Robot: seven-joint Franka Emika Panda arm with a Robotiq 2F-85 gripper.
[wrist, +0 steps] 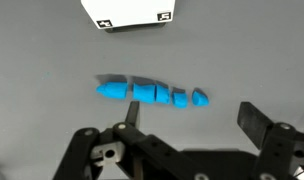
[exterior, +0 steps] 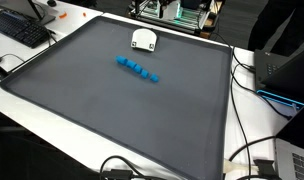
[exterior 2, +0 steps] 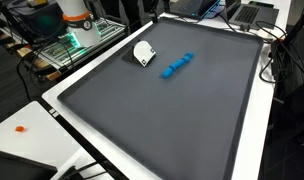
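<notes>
We are looking down from the wrist at our gripper [wrist: 190,118], which is hanging with its two fingers spread wide and nothing between them. The row of blue pieces [wrist: 152,94] is lying flat on the dark mat [wrist: 42,50] just beyond the fingertips and apart from them, with the white box [wrist: 130,12] sitting near it on the far side; in both exterior views we are finding that row lying close beside the box

Obstacles: blue block row [exterior: 138,69], white box [exterior: 143,39] near it, small gap between. Passage: bare grey mat [exterior: 112,125] all around.
</notes>
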